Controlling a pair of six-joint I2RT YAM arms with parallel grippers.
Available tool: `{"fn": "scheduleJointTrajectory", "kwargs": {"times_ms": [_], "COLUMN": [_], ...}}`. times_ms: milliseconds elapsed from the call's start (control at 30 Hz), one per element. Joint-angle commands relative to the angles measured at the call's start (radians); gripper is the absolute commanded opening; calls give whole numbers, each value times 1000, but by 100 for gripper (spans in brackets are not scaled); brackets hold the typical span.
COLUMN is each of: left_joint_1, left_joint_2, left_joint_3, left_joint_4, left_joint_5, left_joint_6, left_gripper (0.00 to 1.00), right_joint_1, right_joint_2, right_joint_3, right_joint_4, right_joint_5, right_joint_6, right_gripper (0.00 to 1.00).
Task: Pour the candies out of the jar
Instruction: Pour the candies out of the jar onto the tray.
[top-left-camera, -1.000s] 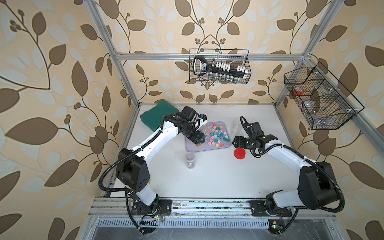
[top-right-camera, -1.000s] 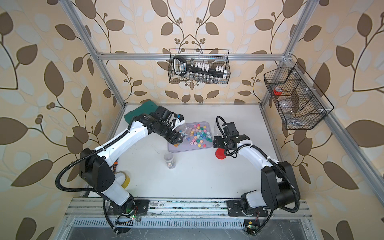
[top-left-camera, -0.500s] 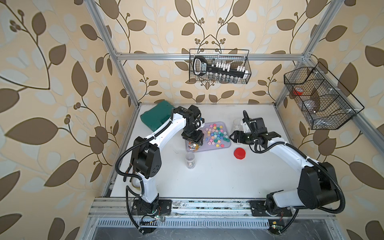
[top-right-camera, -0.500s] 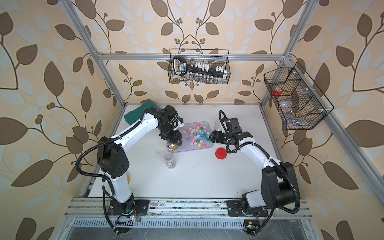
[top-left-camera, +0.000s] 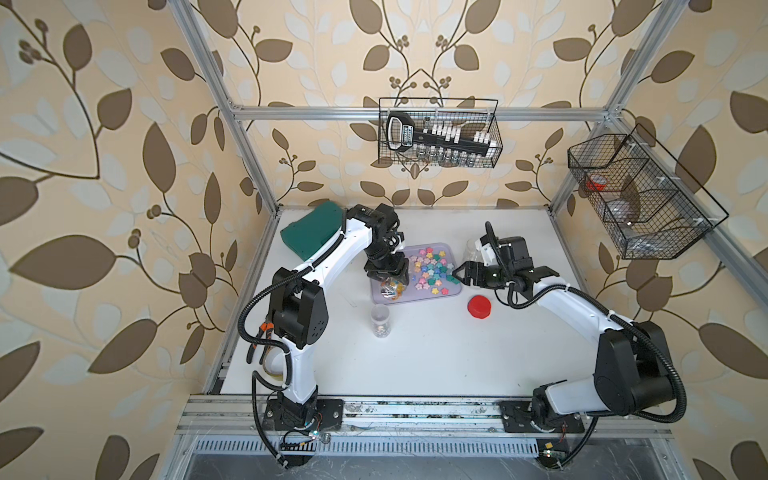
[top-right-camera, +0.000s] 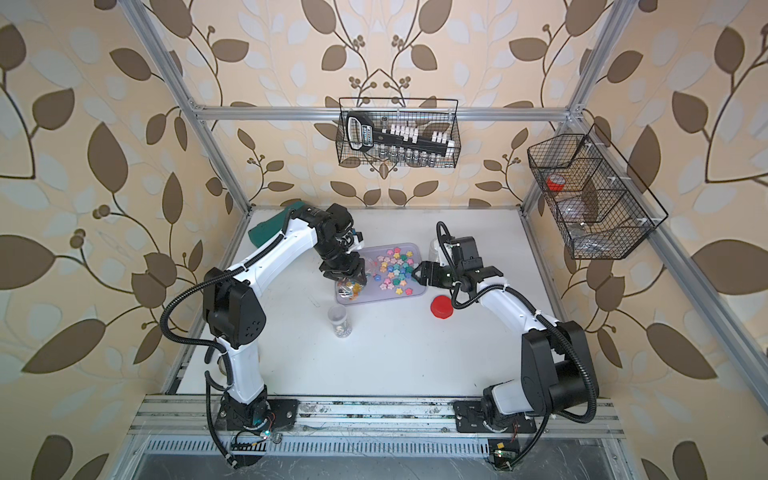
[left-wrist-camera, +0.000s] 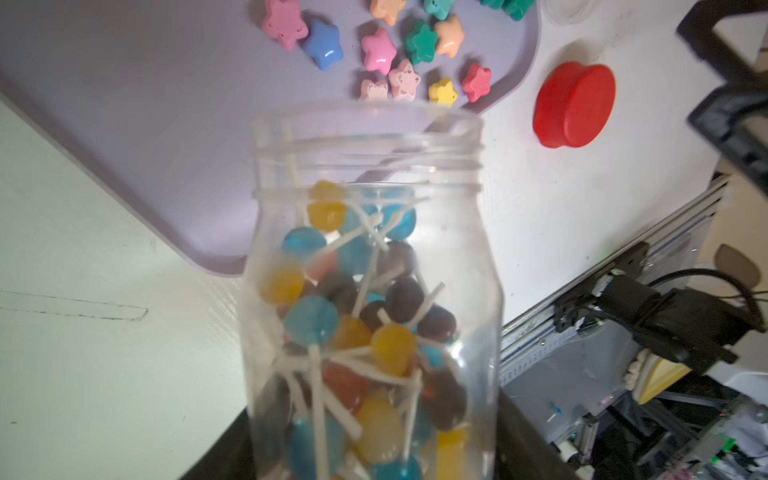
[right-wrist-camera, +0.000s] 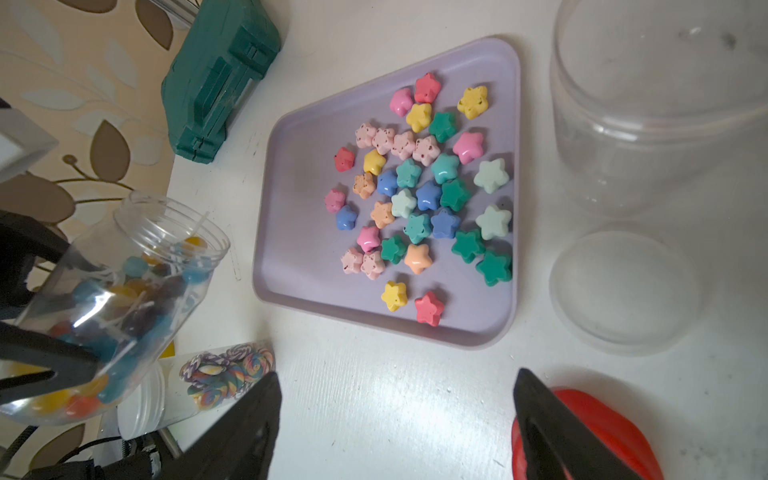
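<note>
Lollipop jar (left-wrist-camera: 370, 291) in left gripper (top-left-camera: 387, 279), at corner of tray (top-left-camera: 409, 298)

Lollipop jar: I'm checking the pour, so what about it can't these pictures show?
Left wrist view: the frame edge cuts off the base of the jar; the lollipops are blurred.
Both top views: the left pincer covers most of it; lollipops too small to count.
Right wrist view: pincer fingers cover part of its lower half.
</note>
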Motion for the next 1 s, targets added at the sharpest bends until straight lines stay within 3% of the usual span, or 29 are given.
{"fn": "scheduleJointTrajectory", "kwargs": {"times_ms": [0, 367, 967], "left_joint_1": [28, 36, 35], "left_joint_2": [-30, -13, 30], "left_joint_3": [-7, -40, -95], "left_joint_4": [13, 67, 69], "left_joint_5": [119, 181, 174], "left_joint_6": [-75, -142, -139], "left_gripper": [39, 39, 38], "right_joint_1": [-2, -19, -37], "right_joint_2": [-6, 7, 9], "right_joint_3": [-17, -22, -34], "right_joint_4": [25, 33, 41], "right_joint_5": [-38, -68, -91], "right_joint_6": [6, -14, -25], "right_gripper": [84, 84, 84]}}
